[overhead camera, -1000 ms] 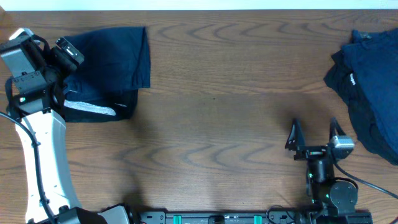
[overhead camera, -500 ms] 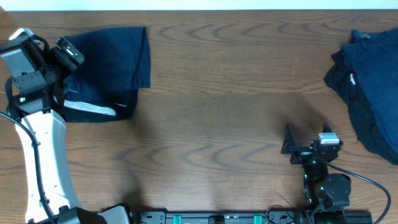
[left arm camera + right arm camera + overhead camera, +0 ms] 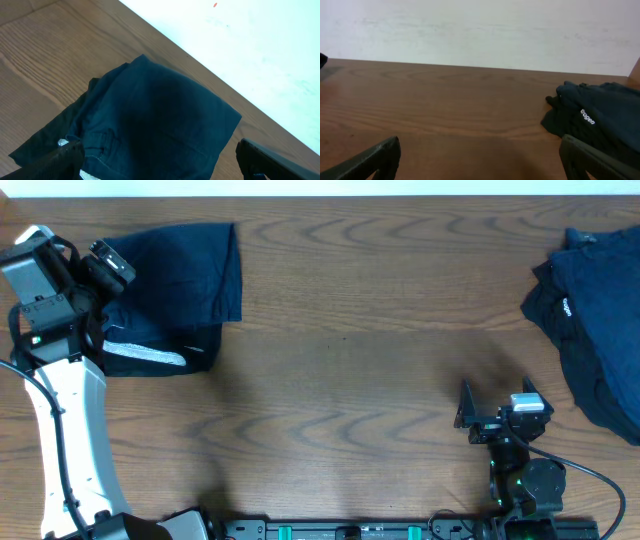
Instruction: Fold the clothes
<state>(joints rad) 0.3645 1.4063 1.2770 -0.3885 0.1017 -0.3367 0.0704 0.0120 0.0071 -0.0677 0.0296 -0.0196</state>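
Observation:
A folded navy garment (image 3: pixel 185 275) lies at the back left of the table, on top of a black piece with a whitish-grey band (image 3: pixel 150 357). My left gripper (image 3: pixel 105 295) hovers over this stack's left edge, open and holding nothing. In the left wrist view the navy garment (image 3: pixel 160 115) fills the space between the spread fingers (image 3: pixel 62 159), and my left gripper (image 3: pixel 160 170) is empty. A loose heap of navy and black clothes (image 3: pixel 600 320) with a small white mark (image 3: pixel 565 307) lies at the right edge. My right gripper (image 3: pixel 497 402) stands open over bare wood, left of that heap (image 3: pixel 602 117).
The wooden table (image 3: pixel 350 330) stretches between the two piles. The left arm's white link (image 3: pixel 70 440) runs along the left side. The table's back edge meets a white wall (image 3: pixel 480 30). A rail with arm bases (image 3: pixel 360 530) lines the front edge.
My right gripper has lowered a little and turned slightly, staying open. The left arm and both clothes piles have not moved.

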